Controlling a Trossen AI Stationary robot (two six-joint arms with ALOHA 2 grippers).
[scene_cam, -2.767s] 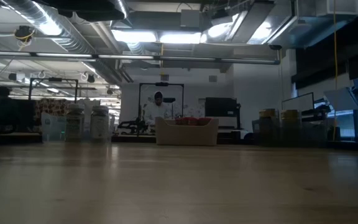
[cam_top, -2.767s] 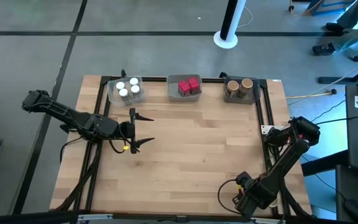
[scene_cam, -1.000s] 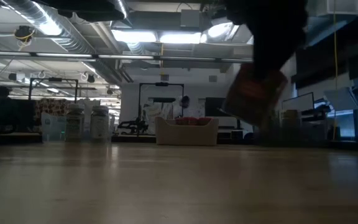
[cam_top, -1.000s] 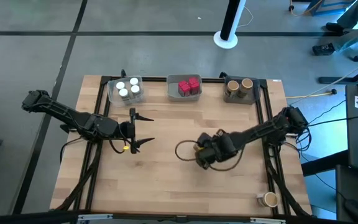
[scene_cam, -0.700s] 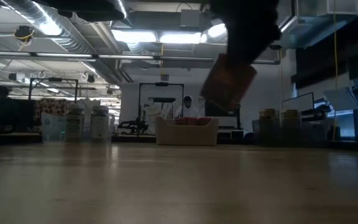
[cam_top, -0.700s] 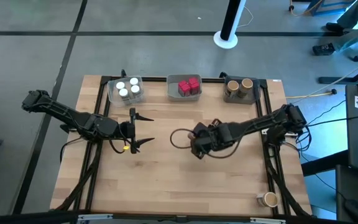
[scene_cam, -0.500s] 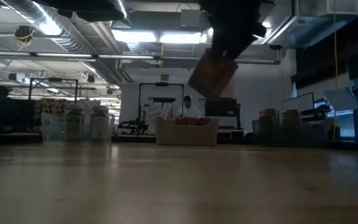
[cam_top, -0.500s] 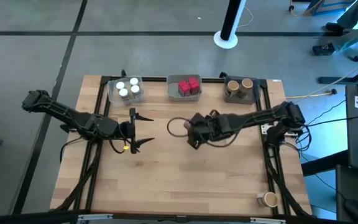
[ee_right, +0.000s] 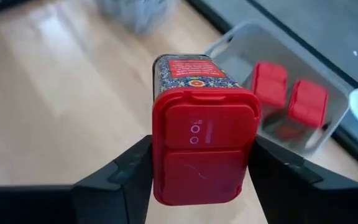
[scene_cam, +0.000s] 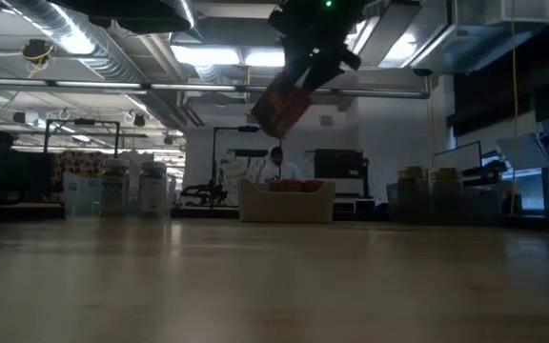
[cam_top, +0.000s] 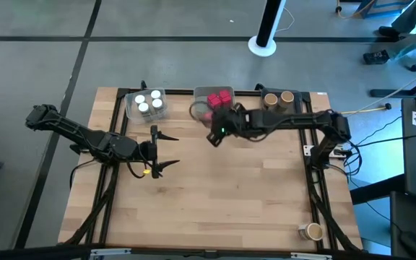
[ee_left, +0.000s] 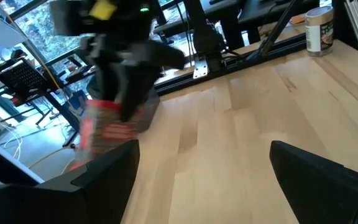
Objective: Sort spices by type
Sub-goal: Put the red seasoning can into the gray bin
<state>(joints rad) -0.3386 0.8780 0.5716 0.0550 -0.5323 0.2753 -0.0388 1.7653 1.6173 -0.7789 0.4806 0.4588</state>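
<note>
My right gripper (cam_top: pixel 216 134) hangs over the table just in front of the middle tray (cam_top: pixel 200 92) and is shut on a red packet (ee_right: pixel 202 146) with a red flip cap and a patterned label. In the low view the packet (scene_cam: pixel 278 107) hangs tilted high above the table. The middle tray (ee_right: pixel 241 38) holds two more red packets (ee_right: pixel 291 98). White-capped jars (cam_top: pixel 148 104) stand in the far left tray and brown jars (cam_top: pixel 278 99) in the far right one. My left gripper (cam_top: pixel 154 152) waits open at the table's left, holding nothing. My right gripper pinches the red packet between its two fingers (ee_right: pixel 128 169), which lie on two opposite sides just below the cap (ee_right: pixel 160 140). The fingers slant downward from the table's right side. The packet is lifted clear of the table and hangs tilted below the fingers.
One more jar (cam_top: pixel 310 231) stands alone near the table's near right corner, also seen in the left wrist view as a jar (ee_left: pixel 319 30) by the rail. Bare wood lies between the two arms. Black frame rails (cam_top: pixel 305 130) run along the table's sides.
My right gripper has carried the red packet from the middle of the table toward the far edge and a little to the left, rising and tipping as it went, and now stands just in front of the middle tray. The packet has stayed in the hold.
</note>
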